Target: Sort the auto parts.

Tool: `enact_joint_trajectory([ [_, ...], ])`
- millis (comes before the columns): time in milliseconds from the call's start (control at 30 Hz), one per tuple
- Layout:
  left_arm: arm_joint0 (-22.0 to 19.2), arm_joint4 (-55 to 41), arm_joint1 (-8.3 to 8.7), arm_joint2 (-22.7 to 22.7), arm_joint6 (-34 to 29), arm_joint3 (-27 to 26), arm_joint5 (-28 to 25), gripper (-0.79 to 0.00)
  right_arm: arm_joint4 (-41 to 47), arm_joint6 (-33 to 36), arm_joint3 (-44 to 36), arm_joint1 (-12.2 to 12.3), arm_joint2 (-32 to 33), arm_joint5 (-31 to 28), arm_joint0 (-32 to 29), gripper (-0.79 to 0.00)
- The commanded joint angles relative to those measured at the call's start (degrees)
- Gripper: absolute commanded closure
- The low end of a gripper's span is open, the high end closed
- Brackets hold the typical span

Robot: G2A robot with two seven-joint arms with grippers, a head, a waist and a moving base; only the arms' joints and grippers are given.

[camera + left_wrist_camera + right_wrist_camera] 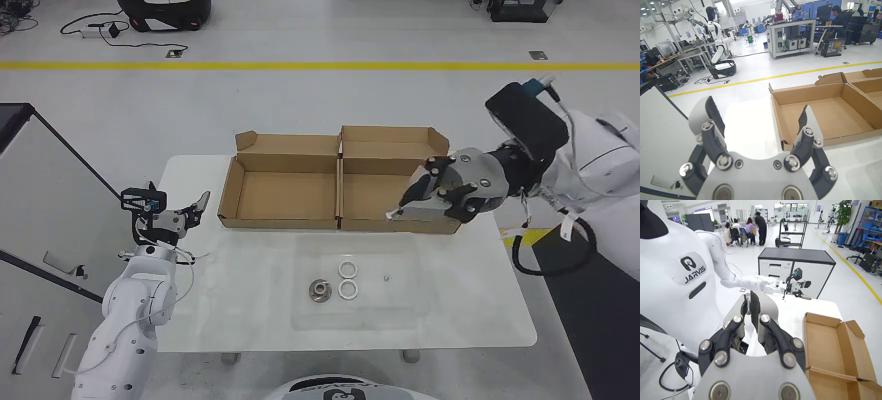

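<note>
My right gripper [750, 306] is clamped on a threaded grey metal bolt [748, 304] above the right-hand brown cardboard box [372, 190]; my left gripper [758, 103] hangs open at the left edge of the white tabletop [450, 290].

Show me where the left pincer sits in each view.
Top view: left pincer open at the table's left edge, short of the left box.
Left wrist view: pincer in front, box beyond.
Right wrist view: pincer far off, past the box.
Shared landmark: the left box.
</note>
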Motion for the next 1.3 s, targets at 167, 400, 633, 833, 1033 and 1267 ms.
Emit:
enact_joint_trajectory([
  [167,0.0,0.0,0.00,0.0,0.0,0.0,0.0,-0.785,5.1,0.0,0.2,-2.4,1.5,0.0,-0.5,0.000],
  [400,0.0,0.0,0.00,0.0,0.0,0.0,0.0,-0.785,11.0,0.0,-1.5,-5.2,2.9,0.0,-0.1,0.000],
  [633,0.0,0.0,0.00,0.0,0.0,0.0,0.0,-0.785,17.7,0.0,-2.8,-7.7,3.6,0.0,-0.2,0.000],
  [833,0.0,0.0,0.00,0.0,0.0,0.0,0.0,-0.785,18.6,0.0,-2.2,-8.7,3.7,0.0,-0.4,0.000],
  [1033,0.0,0.0,0.00,0.0,0.0,0.0,0.0,-0.785,18.6,0.0,-2.2,-8.7,3.7,0.0,-0.4,0.000],
  [1267,0.0,0.0,0.00,0.0,0.0,0.0,0.0,-0.785,18.6,0.0,-2.2,-8.7,3.7,0.0,-0.4,0.000],
])
